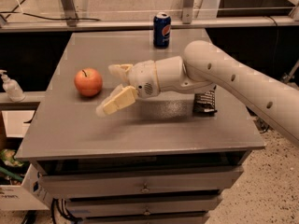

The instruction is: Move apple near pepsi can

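Left of centre on the table [140, 129], the apple [88, 81] is sitting upright, stem up. The end effector [105, 89] is hovering just to its right, pointing leftward at it. Its fingers [119, 101] are standing wide apart, released and gripping nothing: one is riding level with the apple's upper half, the other is dipping lower, toward the table and the bottom of the frame.

So the apple is lying directly left of the open jaws, close beside them but, by my judgement, apart from both fingers. The gap is looking wide enough to take it. Being round, the apple is offering no long axis to line up with, so a plain side-on closing should be doing the job. The arm is spanning the table from the right edge of the frame.

The apple is showing orange-red skin, a paler yellowish patch and a short dark stem. The can [162, 30] is standing upright at top centre, by the far edge, well apart from the apple and up and to its right. I'm judging the grasp not yet made, with the whole carry to the can left to do. A black wrapper [204, 104] is lying right of centre, beneath the arm.
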### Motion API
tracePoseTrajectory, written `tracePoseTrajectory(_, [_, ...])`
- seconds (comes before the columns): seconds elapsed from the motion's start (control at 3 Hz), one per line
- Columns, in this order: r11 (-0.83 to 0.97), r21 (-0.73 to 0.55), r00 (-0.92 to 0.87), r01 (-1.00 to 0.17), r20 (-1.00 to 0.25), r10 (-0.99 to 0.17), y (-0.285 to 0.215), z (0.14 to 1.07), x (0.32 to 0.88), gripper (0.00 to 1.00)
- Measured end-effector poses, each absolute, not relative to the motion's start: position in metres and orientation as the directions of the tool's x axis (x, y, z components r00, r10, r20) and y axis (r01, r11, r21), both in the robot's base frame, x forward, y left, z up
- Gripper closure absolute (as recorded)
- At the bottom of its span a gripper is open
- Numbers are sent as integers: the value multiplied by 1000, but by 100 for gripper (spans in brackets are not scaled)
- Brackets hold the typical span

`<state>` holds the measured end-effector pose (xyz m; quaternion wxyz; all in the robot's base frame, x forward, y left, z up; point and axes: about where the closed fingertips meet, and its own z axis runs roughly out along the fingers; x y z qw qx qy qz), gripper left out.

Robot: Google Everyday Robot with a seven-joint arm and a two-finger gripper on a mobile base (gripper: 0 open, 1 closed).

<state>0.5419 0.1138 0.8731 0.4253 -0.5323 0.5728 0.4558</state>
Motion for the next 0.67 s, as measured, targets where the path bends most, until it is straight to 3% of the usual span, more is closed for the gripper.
tracePoseTrajectory(0.67, [-122, -12, 40, -992, -973, -229, 179, 863, 596, 0])
